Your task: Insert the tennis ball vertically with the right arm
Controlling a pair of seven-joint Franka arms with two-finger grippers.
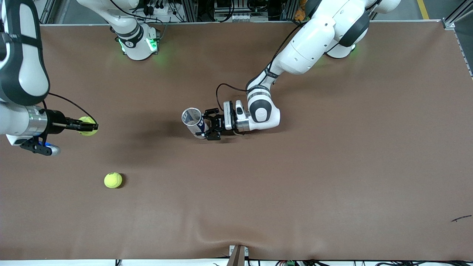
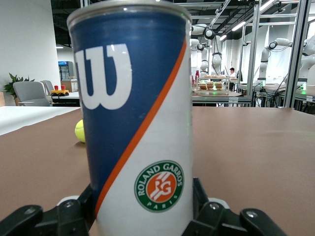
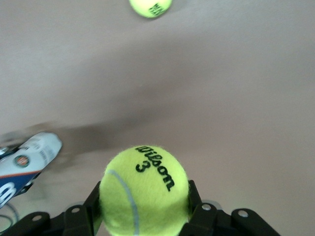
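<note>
Two tennis balls show at the left of the front view. One, the held tennis ball (image 1: pixel 87 126), sits at mid-left between the fingers of the right gripper (image 1: pixel 89 126), which is closed on it up in the air over the brown table (image 1: pixel 332 166); the right wrist view shows the black fingers (image 3: pixel 84 211) pressed to both sides of the ball (image 3: pixel 143 191), its black print facing up. Lower left in the frame, the loose tennis ball (image 1: pixel 112 180) lies on the table, nearer the front camera. At frame centre the ball can (image 1: pixel 193 121) stands upright with its open mouth up, clamped low on its body by the left gripper (image 1: pixel 207 129). The left wrist view fills with its blue and white label (image 2: pixel 135 113), fingers (image 2: pixel 74 214) hugging both sides.
</note>
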